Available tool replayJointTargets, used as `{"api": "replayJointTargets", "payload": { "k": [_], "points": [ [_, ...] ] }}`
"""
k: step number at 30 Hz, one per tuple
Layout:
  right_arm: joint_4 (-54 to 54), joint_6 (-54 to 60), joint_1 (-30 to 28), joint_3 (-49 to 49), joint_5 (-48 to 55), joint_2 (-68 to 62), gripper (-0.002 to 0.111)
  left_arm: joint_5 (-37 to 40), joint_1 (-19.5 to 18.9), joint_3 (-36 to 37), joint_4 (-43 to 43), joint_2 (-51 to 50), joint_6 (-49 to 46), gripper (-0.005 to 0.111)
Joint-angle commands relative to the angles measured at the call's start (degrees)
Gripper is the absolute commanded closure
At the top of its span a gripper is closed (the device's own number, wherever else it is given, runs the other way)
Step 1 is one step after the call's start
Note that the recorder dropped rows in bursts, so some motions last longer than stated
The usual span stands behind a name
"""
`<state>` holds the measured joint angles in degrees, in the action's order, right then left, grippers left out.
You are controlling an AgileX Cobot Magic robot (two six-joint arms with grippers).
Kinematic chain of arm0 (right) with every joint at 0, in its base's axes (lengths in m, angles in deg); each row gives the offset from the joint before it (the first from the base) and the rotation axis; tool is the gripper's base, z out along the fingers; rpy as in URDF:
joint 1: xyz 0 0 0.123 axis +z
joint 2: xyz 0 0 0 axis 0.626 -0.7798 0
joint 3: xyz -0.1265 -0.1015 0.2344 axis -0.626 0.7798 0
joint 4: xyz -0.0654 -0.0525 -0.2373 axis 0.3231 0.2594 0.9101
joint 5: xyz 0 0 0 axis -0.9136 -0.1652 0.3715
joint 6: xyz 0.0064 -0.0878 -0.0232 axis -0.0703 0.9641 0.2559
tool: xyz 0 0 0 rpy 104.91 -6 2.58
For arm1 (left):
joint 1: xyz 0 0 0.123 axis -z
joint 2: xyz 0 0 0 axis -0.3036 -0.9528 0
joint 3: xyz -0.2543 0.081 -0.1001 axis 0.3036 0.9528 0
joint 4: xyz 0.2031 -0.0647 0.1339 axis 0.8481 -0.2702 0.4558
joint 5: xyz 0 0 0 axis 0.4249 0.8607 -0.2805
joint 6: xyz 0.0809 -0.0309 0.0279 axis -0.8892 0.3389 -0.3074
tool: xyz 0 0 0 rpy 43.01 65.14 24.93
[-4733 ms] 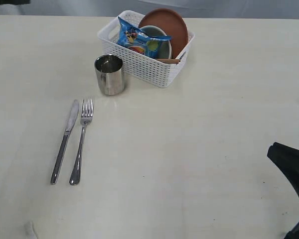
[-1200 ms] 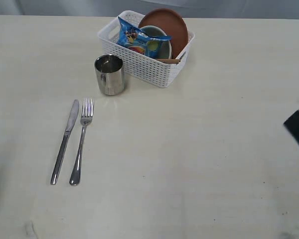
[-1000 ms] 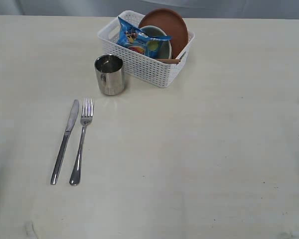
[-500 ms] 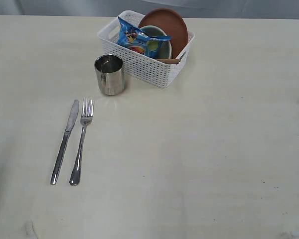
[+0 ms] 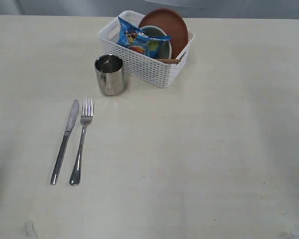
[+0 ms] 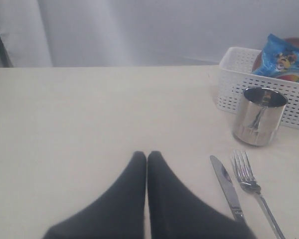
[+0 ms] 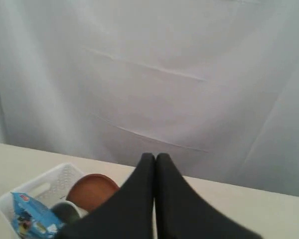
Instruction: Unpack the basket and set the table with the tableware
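Note:
The white perforated basket (image 5: 139, 62) stands at the back of the cream table (image 5: 199, 149). In it lean a reddish-brown plate (image 5: 172, 25), a pale bowl (image 5: 162, 46) and a wooden utensil handle (image 5: 168, 60). A steel cup (image 5: 109, 74) stands just left of the basket. A knife (image 5: 65, 142) and a fork (image 5: 80, 142) lie side by side nearer the front. Neither gripper shows in the exterior view. My left gripper (image 6: 147, 155) is shut and empty, off to the side of the knife (image 6: 228, 188). My right gripper (image 7: 155, 157) is shut and empty, with the plate (image 7: 92, 191) beyond it.
A blue crisp bag (image 5: 139, 41) lies on top of the basket's contents, and it also shows in the left wrist view (image 6: 284, 59). A pale curtain (image 7: 154, 74) hangs behind the table's far edge.
The dark right arm that stood at the right edge of the exterior view has withdrawn out of frame. The tableware and basket have not moved.

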<state>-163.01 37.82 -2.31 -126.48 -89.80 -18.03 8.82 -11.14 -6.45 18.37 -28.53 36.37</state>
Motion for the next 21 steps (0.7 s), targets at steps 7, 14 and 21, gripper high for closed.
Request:
{"api": "replayJointTargets", "payload": {
  "k": [7,14,21],
  "points": [
    [0.30,-26.41,-23.98,-4.94,55.57,-19.16,0.109,-0.18,-0.13,0.23,0.00,0.20,0.01,0.106],
    [72.06,-61.70,-32.08,-13.43,63.67,-25.67,0.109,-0.18,-0.13,0.23,0.00,0.20,0.01,0.106],
    [132.78,-115.68,-31.02,-13.11,62.82,-22.47,0.108,-0.18,-0.13,0.23,0.00,0.20,0.01,0.106]
  ]
}}
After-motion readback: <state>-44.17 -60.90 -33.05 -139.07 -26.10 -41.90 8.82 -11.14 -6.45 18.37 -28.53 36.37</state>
